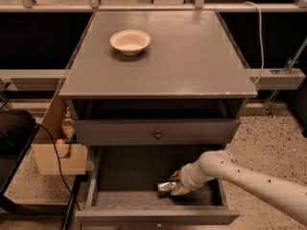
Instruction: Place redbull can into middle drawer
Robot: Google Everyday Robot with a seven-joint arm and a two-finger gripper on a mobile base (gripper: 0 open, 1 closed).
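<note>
The middle drawer (pixel 96 186) is pulled out at the bottom of the grey cabinet, with a dark floor. My white arm reaches into it from the right. My gripper (pixel 173 188) is low inside the drawer, near its front middle. The redbull can (pixel 165 187), silver with dark markings, lies on its side at the gripper's tip, close to or on the drawer floor. Part of the can is hidden by the gripper.
A cream-white bowl (pixel 130 41) sits on the cabinet top (pixel 192 56). The upper drawer (pixel 120 131) with a round knob (pixel 157 135) is closed. A cardboard box (pixel 53 152) and cables stand at the cabinet's left. A dark object (pixel 14 133) is at far left.
</note>
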